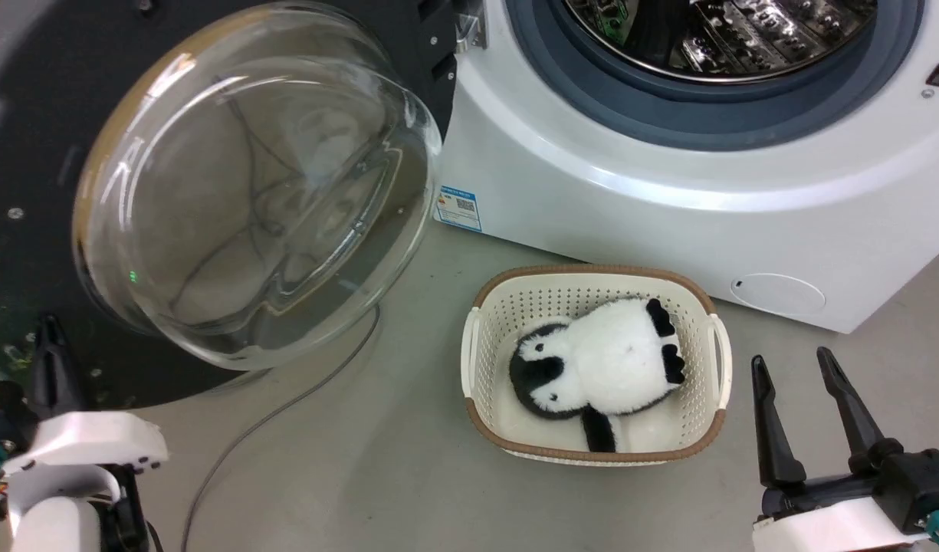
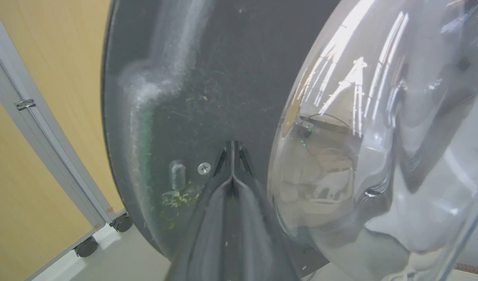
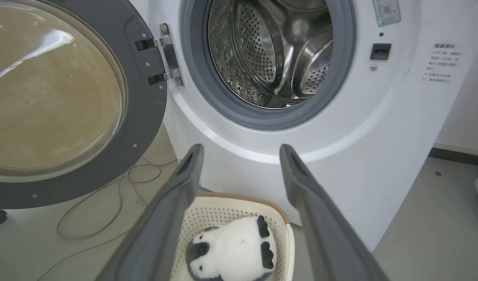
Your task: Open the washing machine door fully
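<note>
The washing machine door (image 1: 24, 153) stands swung out to the left of the white washing machine (image 1: 668, 192), its clear glass bowl (image 1: 254, 184) bulging toward me and its metal hinge (image 3: 169, 54) at the drum's left. The steel drum (image 3: 274, 50) lies exposed inside the grey gasket. My left gripper (image 2: 231, 146) is shut, its tips at the door's matte inner face (image 2: 207, 78) beside a screw, near the door's lower left (image 1: 51, 330). My right gripper (image 1: 792, 366) hangs open at the lower right, over the floor beside the basket.
A cream basket (image 1: 484, 360) with a black-and-white plush toy (image 1: 599, 368) sits on the floor before the machine. A grey cable (image 1: 285, 406) trails under the door. A tan partition on castors (image 2: 47, 78) stands behind the door.
</note>
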Available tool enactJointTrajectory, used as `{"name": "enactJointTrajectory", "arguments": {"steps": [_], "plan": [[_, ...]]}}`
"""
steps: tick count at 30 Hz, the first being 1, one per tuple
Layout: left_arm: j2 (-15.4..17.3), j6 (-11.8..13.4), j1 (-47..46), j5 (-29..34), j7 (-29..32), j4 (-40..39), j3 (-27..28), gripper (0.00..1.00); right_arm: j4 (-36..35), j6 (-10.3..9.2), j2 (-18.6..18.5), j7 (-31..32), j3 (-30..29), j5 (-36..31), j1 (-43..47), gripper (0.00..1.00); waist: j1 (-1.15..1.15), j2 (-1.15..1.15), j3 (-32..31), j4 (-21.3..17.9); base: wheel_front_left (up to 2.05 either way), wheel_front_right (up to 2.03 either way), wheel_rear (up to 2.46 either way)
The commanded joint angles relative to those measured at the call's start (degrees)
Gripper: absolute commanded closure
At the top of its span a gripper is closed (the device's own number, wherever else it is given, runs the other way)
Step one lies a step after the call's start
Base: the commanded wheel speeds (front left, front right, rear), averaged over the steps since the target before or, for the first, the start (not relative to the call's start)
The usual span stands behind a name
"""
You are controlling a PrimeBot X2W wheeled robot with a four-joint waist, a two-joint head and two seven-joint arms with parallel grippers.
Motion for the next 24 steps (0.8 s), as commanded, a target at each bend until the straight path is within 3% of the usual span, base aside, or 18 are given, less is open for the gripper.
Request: {"name": "enactJointTrajectory", "arguments": {"steps": [1, 9, 24], "plan": [[-0.1, -0.2, -1.5, 0.3, -0.3, 0.6, 1.1, 1.00, -0.1, 0.05, 0.2, -0.2, -0.1, -0.5, -0.9, 0.00, -0.01, 0.00, 0.3, -0.3, 0.00, 0.00, 0.00], [0.1, -1.7, -5.4, 0.8, -0.3, 5.0, 7.0, 1.00, -0.3, 0.05, 0.2, -0.2, 0.1, -0.8, -1.7, 0.00, -0.01, 0.00, 1.1, -1.4, 0.00, 0.00, 0.00], [-1.1, -4.5, -8.0, 4.1, -0.3, 10.3, 12.4, 1.00, 0.8, 0.05, 0.2, -0.2, 0.4, 0.4, -0.8, 0.00, -0.01, 0.00, -1.8, -2.9, 0.00, 0.00, 0.00]]}}
